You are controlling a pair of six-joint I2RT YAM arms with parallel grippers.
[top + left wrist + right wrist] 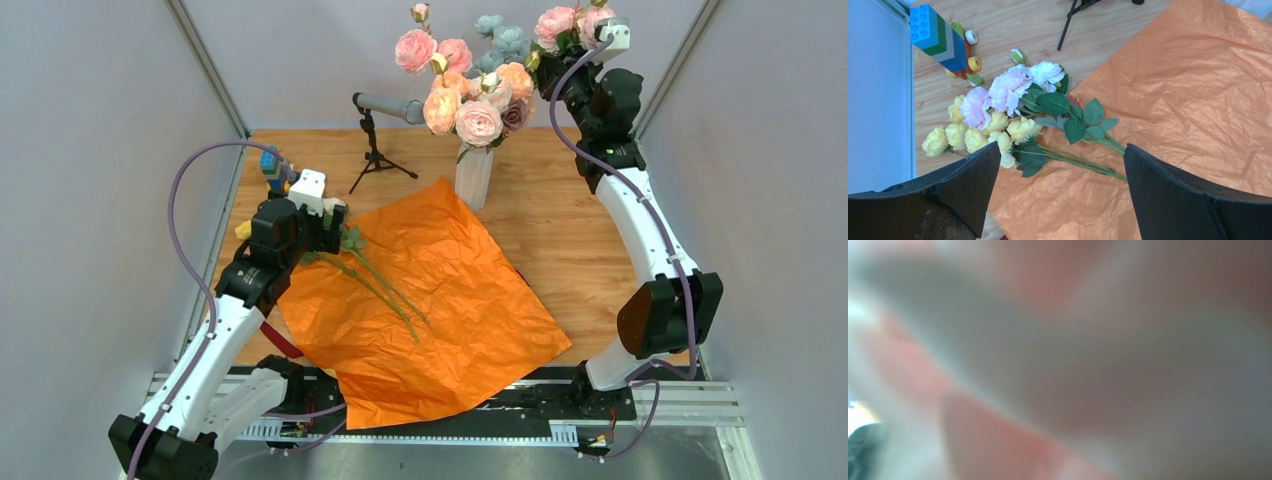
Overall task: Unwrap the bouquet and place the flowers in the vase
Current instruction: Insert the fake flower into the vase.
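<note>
Nothing sharp: soft pink blur [1013, 440] and pale grey-white haze, small dark patch [862, 452] at lower left.

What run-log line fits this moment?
left gripper open above loose flowers | right gripper shut on pink roses | vase part-filled | paper flat

left hand [1060, 150]: well above the table, spread wide | right hand [565, 60]: raised high, closed
</note>
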